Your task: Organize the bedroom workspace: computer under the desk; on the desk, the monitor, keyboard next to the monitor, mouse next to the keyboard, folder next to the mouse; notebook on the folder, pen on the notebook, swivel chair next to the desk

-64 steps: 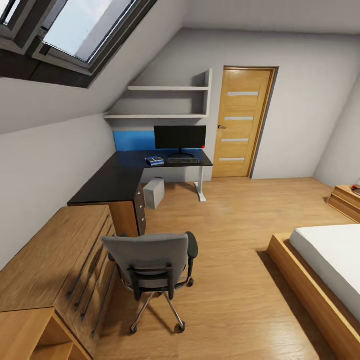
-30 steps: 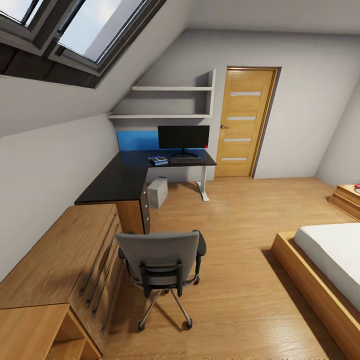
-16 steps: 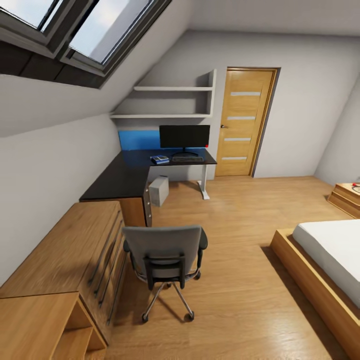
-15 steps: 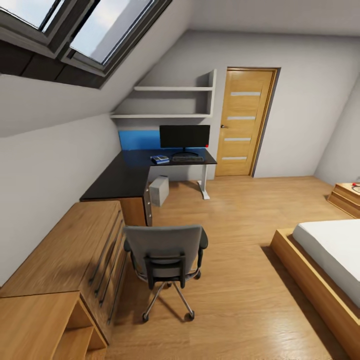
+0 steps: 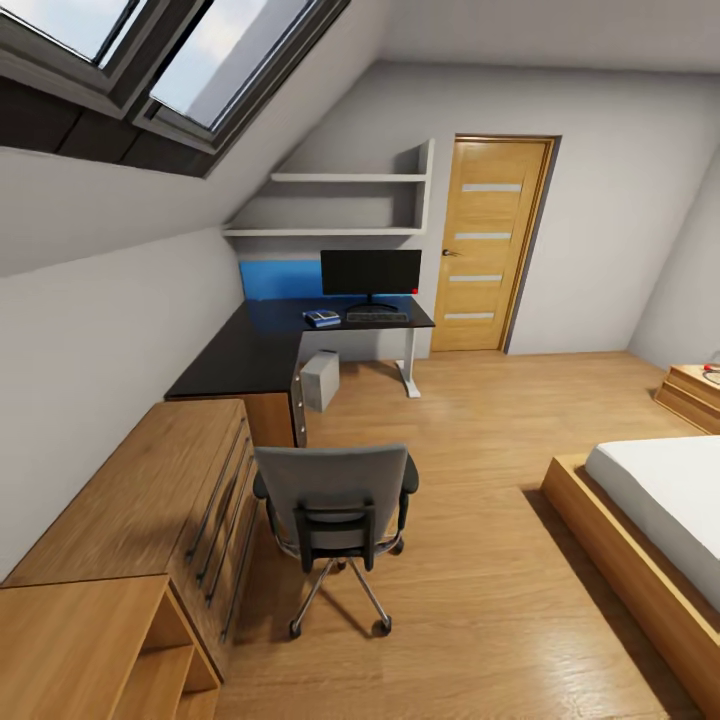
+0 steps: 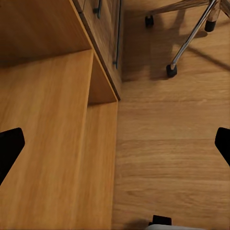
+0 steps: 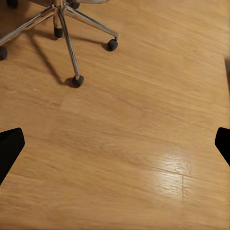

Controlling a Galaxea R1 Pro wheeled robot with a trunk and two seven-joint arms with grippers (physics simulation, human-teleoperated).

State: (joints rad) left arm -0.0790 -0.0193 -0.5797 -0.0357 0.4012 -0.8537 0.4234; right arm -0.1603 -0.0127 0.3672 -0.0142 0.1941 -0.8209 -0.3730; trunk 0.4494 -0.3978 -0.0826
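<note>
The grey swivel chair (image 5: 335, 497) stands on the wood floor with its back toward me, so its seat is hidden and no folder shows. Beyond it is the L-shaped black desk (image 5: 245, 352) with its blue back panel. On the far wing stand the monitor (image 5: 371, 272) and, in front of it, the keyboard (image 5: 377, 316). A small blue-and-white item (image 5: 321, 319) lies left of the keyboard. The pale computer (image 5: 320, 380) sits on the floor under the desk. My left gripper (image 6: 115, 148) hangs open over the cabinet edge. My right gripper (image 7: 115, 148) hangs open above bare floor near the chair base (image 7: 62, 28).
A low light-wood cabinet (image 5: 130, 520) with drawers runs along the left wall, close to the chair. A bed (image 5: 660, 500) fills the right side. A wooden door (image 5: 490, 245) is at the back, wall shelves (image 5: 340, 205) hang over the desk, and a castor (image 6: 171, 71) shows near the cabinet.
The whole picture has drifted slightly right as my camera moved. Chair, desk and the items on it keep their places relative to each other.
</note>
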